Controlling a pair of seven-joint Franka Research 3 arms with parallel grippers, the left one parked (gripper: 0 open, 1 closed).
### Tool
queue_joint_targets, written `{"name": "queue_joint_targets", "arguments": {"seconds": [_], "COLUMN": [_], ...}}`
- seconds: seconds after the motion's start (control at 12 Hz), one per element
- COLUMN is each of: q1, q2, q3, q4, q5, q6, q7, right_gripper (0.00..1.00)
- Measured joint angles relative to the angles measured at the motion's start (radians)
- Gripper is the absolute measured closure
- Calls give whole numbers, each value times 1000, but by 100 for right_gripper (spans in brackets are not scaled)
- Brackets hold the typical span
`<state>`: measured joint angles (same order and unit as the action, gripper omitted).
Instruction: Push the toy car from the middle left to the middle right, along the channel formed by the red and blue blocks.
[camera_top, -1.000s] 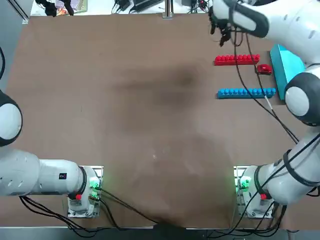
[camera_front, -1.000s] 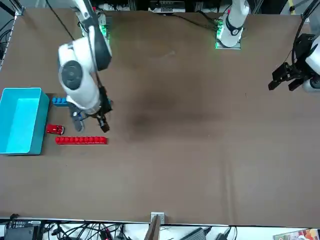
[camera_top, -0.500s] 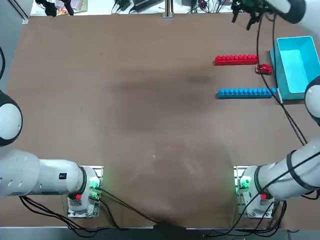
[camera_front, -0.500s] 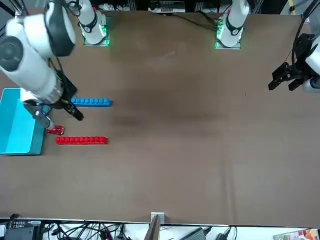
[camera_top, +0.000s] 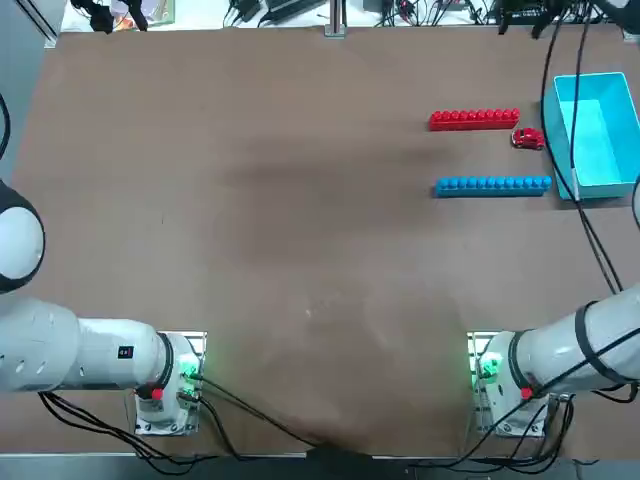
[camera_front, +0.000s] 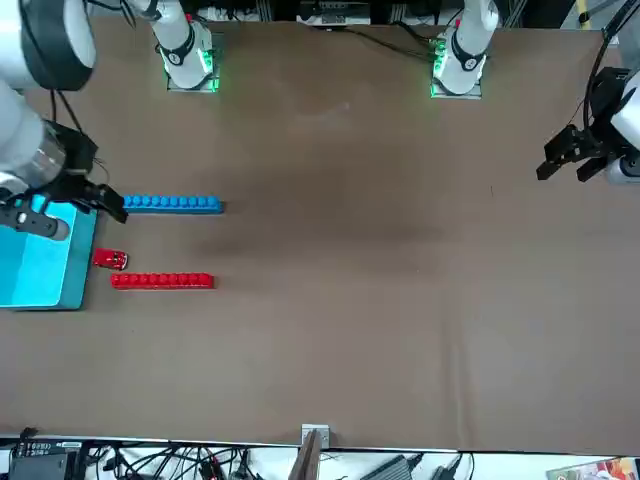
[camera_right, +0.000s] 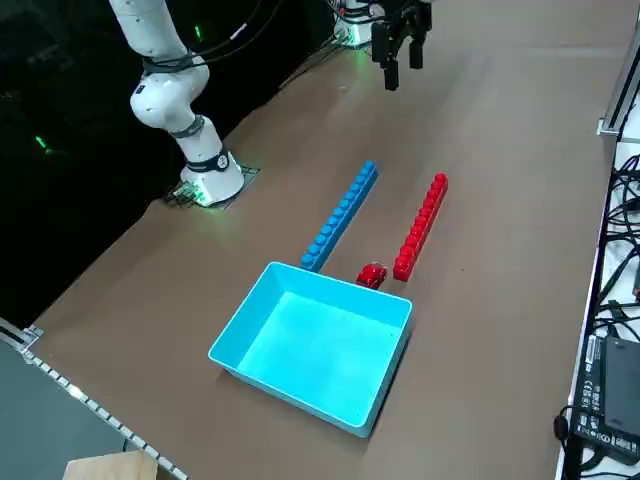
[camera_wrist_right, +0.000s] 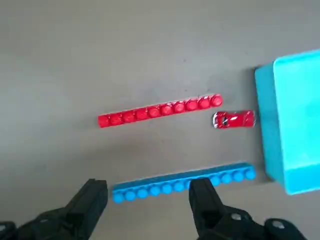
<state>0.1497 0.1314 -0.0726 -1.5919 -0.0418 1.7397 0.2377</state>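
Observation:
The tiny red toy car (camera_top: 528, 139) sits just past the right end of the red block row (camera_top: 474, 119), close beside a light-blue tray. The blue block row (camera_top: 493, 185) lies parallel to the red one, with bare table forming a channel between them. My right gripper (camera_wrist_right: 147, 197) is open and empty, raised well above the table; it shows at the far right edge in the top view (camera_top: 525, 14). From the wrist I look down on the car (camera_wrist_right: 234, 120), the red row (camera_wrist_right: 160, 111) and the blue row (camera_wrist_right: 182, 182).
The light-blue open tray (camera_top: 598, 137) stands at the right end of both rows, also seen in the right side view (camera_right: 310, 345). Cables from the right arm hang across the tray's near-left corner. Brown table stretches to the left of the rows.
My right gripper has swung from above the red row's left end toward the far right corner and risen. The car and both block rows have not moved.

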Motion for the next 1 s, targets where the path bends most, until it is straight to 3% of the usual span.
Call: {"name": "queue_joint_targets", "arguments": {"seconds": [0.42,1.0], "q1": [-57,-62], "q2": [-59,-103], "q3": [-1,25], "q4": [0,19], "q5": [0,13], "q6": [-42,-114], "q7": [-277,-221], "right_gripper": [0,0]}}
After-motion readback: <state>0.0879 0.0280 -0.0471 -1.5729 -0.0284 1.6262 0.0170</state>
